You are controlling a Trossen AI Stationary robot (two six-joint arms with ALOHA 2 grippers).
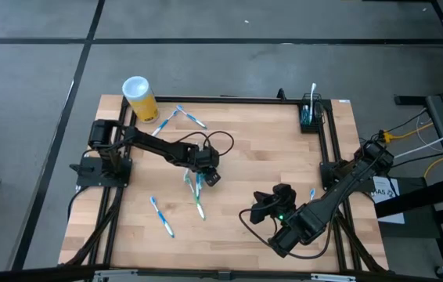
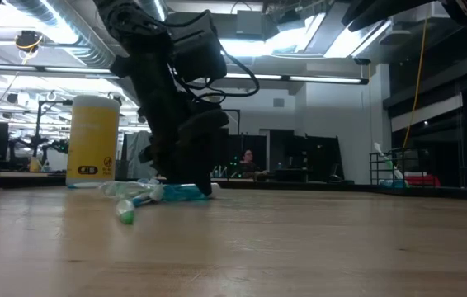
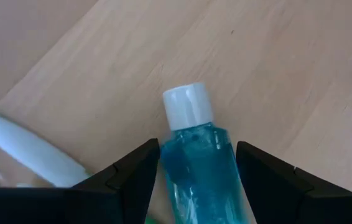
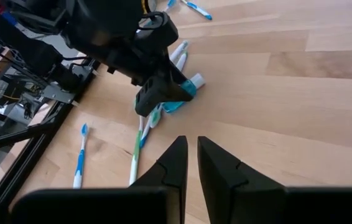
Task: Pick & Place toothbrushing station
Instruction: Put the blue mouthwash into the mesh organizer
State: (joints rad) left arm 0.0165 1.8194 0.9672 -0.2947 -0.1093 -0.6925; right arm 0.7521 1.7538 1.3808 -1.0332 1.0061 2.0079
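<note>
A clear blue bottle [image 3: 201, 168] with a white cap [image 3: 188, 106] lies on its side on the wooden table, among toothbrushes [image 4: 140, 146]. My left gripper [image 3: 198, 186] is open and slants down over the bottle, one finger on each side of its body; it also shows in the high view [image 1: 206, 171]. The toothbrushing station [image 1: 310, 116], a small black holder with a toothbrush standing in it, sits at the table's far right corner. My right gripper [image 4: 192, 163] hovers shut and empty over the near right part of the table [image 1: 264, 207]. My left gripper's fingers stand on either side of the bottle's body just below the cap, slanting down from above and lying across it. One finger [image 3: 135, 177] sits right at the bottle's side [image 3: 165, 171]; I cannot tell whether it touches. The bottle rests on the table.
A yellow cup [image 1: 141, 98] with a white lid stands at the far left corner. Loose toothbrushes lie near the cup [image 1: 186, 117], at the near left [image 1: 163, 217] and by the right rail [image 1: 311, 193]. A black frame [image 1: 327, 141] borders the table.
</note>
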